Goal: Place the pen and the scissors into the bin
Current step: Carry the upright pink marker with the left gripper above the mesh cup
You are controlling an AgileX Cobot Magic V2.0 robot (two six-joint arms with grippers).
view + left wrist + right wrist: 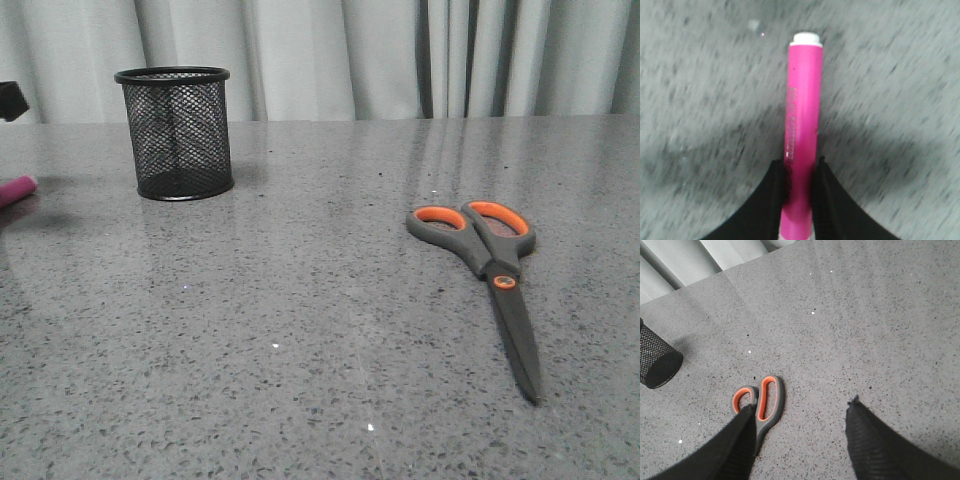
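My left gripper (pixel 801 165) is shut on the magenta pen (pixel 804 110), which has a white end cap; the blurred table lies below it. In the front view only the pen's end (pixel 15 190) shows at the far left edge, left of the black mesh bin (pixel 178 133). The scissors (pixel 495 270) lie flat on the table at the right, handles toward the back and blades toward the front. My right gripper (pixel 802 407) is open above the table; the scissors' orange-lined handles (pixel 761 402) lie beside its one finger, whose dark shape hides the blades. The bin's edge (pixel 655 360) shows in that view.
The grey speckled table (pixel 300 330) runs to pale curtains (pixel 400 55) at the back. A dark part of the left arm (pixel 10 100) shows at the far left edge, above the pen.
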